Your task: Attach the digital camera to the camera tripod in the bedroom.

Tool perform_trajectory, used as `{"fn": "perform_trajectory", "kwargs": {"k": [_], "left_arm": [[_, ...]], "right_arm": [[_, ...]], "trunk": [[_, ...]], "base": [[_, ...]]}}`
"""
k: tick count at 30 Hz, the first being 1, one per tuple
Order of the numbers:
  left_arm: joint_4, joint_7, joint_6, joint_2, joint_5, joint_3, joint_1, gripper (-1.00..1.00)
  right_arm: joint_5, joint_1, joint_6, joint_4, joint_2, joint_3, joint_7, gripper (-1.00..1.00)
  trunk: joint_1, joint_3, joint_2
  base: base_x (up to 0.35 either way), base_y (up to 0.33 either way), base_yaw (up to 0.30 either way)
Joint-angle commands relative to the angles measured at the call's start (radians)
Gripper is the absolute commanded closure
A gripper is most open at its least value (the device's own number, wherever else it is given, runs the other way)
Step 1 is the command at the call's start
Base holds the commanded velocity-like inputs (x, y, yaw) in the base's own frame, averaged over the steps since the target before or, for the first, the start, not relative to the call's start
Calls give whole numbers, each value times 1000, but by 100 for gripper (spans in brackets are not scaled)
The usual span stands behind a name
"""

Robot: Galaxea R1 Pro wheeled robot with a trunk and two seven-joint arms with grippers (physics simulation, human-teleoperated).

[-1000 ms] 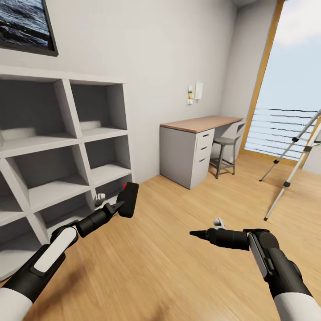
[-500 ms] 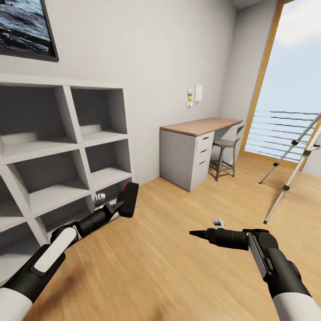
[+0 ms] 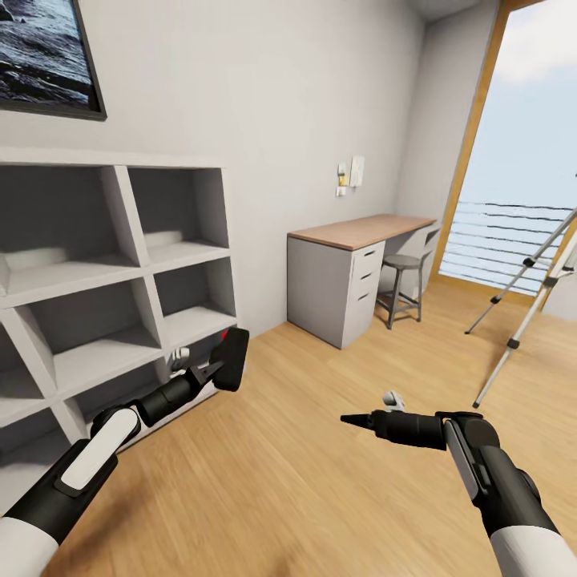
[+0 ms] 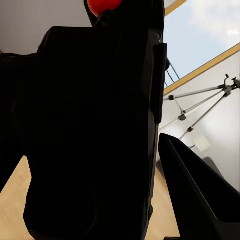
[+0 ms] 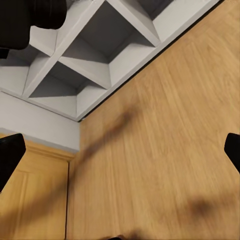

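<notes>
The black digital camera (image 3: 232, 358), with its red button on top, is held in my left gripper (image 3: 216, 370), which is shut on it just in front of the shelf unit's lower corner. In the left wrist view the camera body (image 4: 95, 125) is very close, with one finger (image 4: 200, 195) beside it. The camera tripod (image 3: 525, 308) stands at the far right by the window, with its silver legs in sight and its head cut off by the frame; it also appears as the tripod (image 4: 200, 102) in the left wrist view. My right gripper (image 3: 351, 419) hovers over the floor, open and empty.
A grey open shelf unit (image 3: 120, 264) lines the left wall. A wood-topped grey desk (image 3: 361, 232) with a round stool (image 3: 401, 276) stands at the back wall. The tall window with railing bars (image 3: 505, 232) is at the right. Light wood floor (image 3: 320, 481) lies between.
The whole head view has shifted slightly, so the camera has moved: shelf, desk and tripod sit a little lower. Both arms keep their pose, the left still holding the digital camera.
</notes>
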Motion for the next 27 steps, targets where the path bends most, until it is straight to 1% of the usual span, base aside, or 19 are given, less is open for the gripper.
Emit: {"fn": "perform_trajectory", "kwargs": {"k": [1,17,22,26,27], "left_arm": [[0,-1,3,1,7,-1,-1,100],[0,0,3,-1,6,-1,-1,100],[1,0,3,-1,7,-1,-1,100],[3,9,3,-1,7,0,-1,100],[3,21,3,-1,7,0,-1,100]], "right_arm": [[-6,-1,8,0,0,0,-2,-100],[-2,-1,7,-1,-1,0,-4,-100],[-2,-1,7,-1,0,0,-19,-100],[-3,-1,7,-1,0,0,-30,-100],[-3,-1,7,-1,0,0,-32,-100]], "trunk": [[-4,2,7],[-65,52,119],[-85,68,154],[-100,81,182],[-104,84,189]], "base": [[0,0,0],[0,0,0],[0,0,0],[0,0,0],[0,0,0]]}}
